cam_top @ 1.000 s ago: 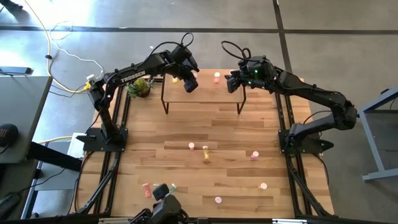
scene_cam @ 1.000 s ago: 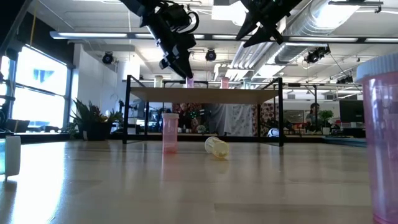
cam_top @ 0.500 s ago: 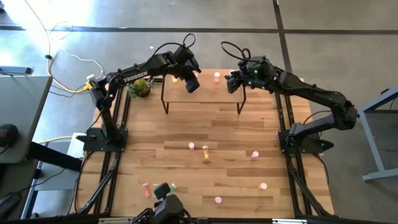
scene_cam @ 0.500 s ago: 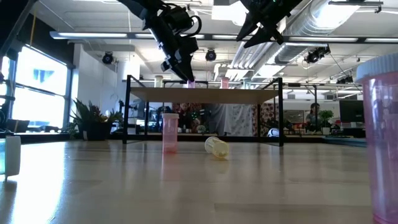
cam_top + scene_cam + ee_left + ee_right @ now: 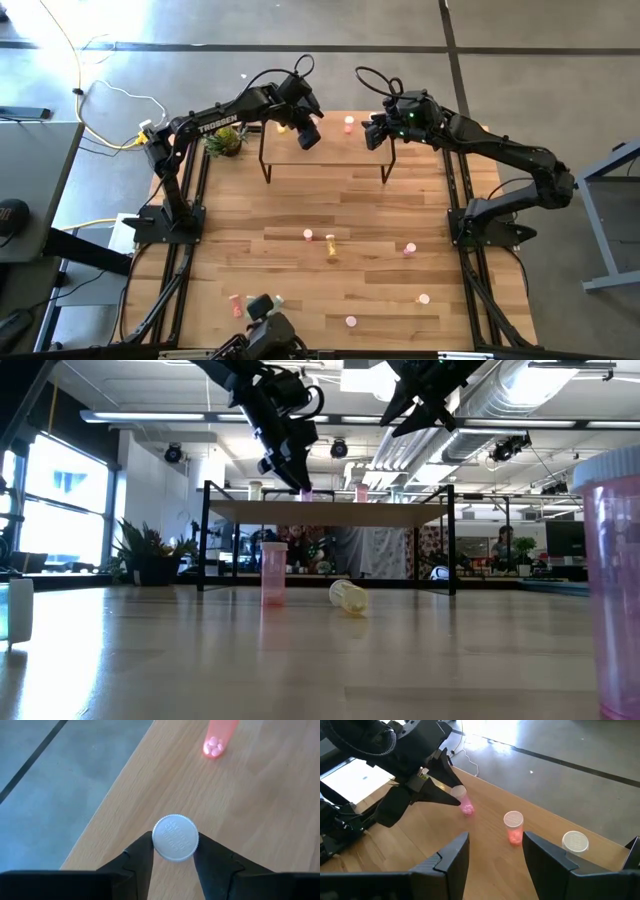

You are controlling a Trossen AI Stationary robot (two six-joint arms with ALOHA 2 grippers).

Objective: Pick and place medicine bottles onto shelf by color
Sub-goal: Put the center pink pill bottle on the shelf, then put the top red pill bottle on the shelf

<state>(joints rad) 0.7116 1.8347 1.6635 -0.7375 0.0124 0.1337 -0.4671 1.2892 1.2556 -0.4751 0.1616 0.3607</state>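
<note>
1. The shelf [image 5: 325,140] at the surface's [image 5: 300,200] far edge carries three bottles.
2. The left gripper [image 5: 175,865], jaws grasping a pink bottle [image 5: 466,805], sets it on the shelf, seemingly loosening.
3. The right gripper [image 5: 492,852] waits nearby, jaws released.
4. Roughly seven bottles [image 5: 330,240] remain on the surface.

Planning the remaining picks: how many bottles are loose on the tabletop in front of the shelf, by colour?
Pink bottles: 4
Yellow bottle: 1
Red bottle: 1, apparently lying down
Green bottle: 1
Total: 7
</note>
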